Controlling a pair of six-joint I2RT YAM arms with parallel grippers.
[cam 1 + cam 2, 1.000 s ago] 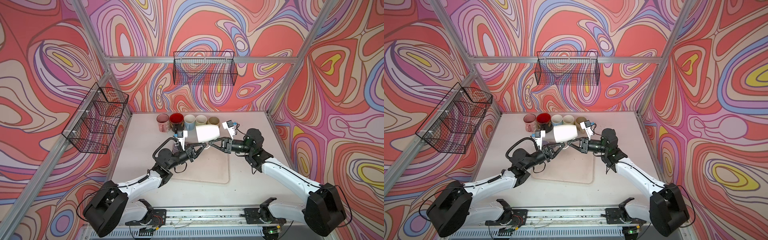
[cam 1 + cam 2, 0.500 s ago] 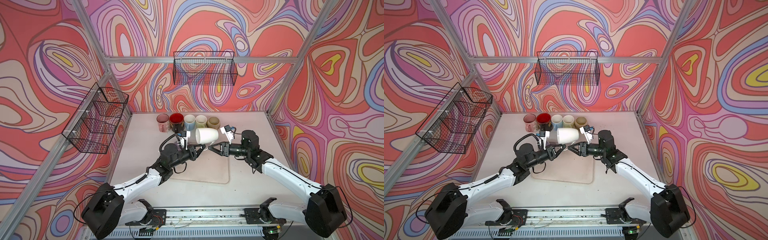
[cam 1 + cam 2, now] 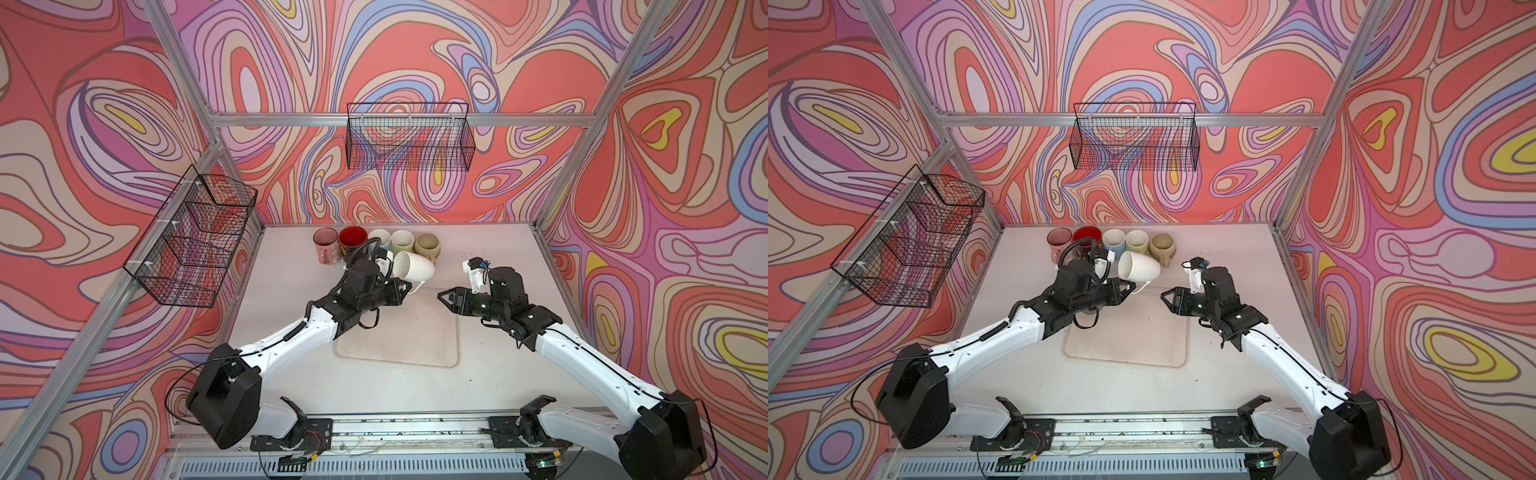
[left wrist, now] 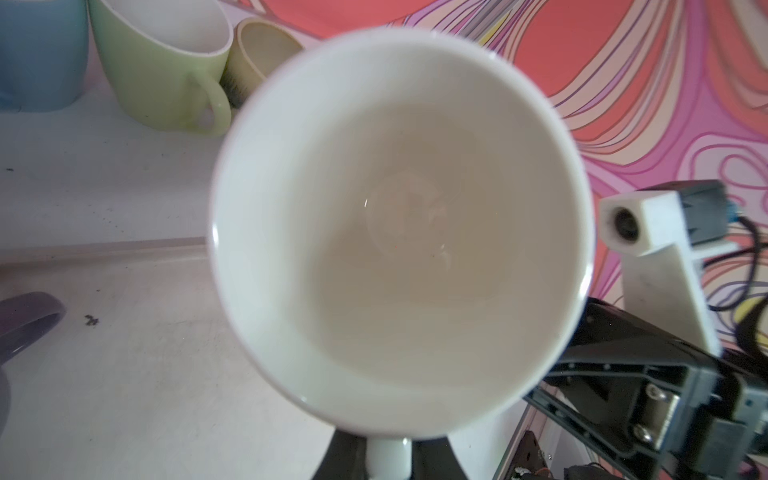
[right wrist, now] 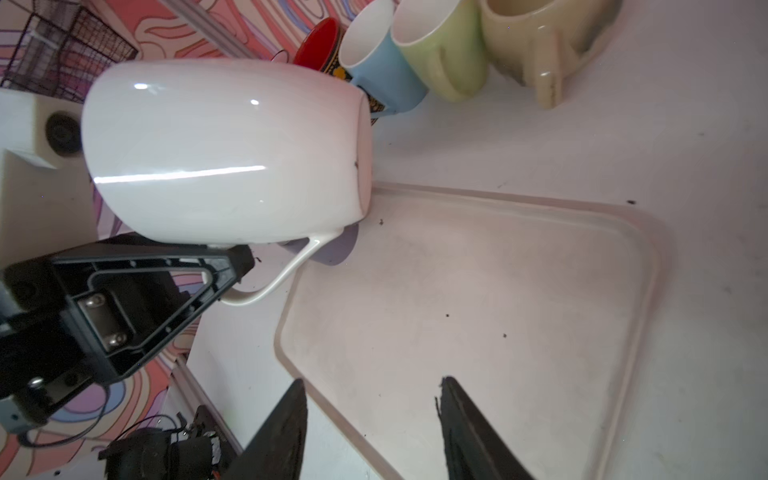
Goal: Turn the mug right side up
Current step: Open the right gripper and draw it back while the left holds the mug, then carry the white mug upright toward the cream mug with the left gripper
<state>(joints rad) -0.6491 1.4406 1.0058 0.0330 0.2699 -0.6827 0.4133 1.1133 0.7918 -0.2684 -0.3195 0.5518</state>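
The white mug [image 3: 413, 268] is held by its handle [image 5: 270, 289] in the clenched left gripper [image 3: 404, 286], tipped sideways above the surface [image 3: 291, 332], near the row of mugs [image 3: 402, 241]. It has just been released by the right gripper [image 3: 441, 296], now withdrawn with jaws parted and empty. The remaining turn is judged left to one arm.

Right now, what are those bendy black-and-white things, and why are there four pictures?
They are two robot arms standing at the front of a white table. Two pictures look down from above, from cameras side by side. The other two come from a small camera on each arm's wrist. The left hand pinches the handle of a white ceramic mug, holding it tipped sideways above the table. The right hand is open and holds nothing. Under them lies a clear flat plastic mat. At the back stands a row of five coloured mugs, all right side up.
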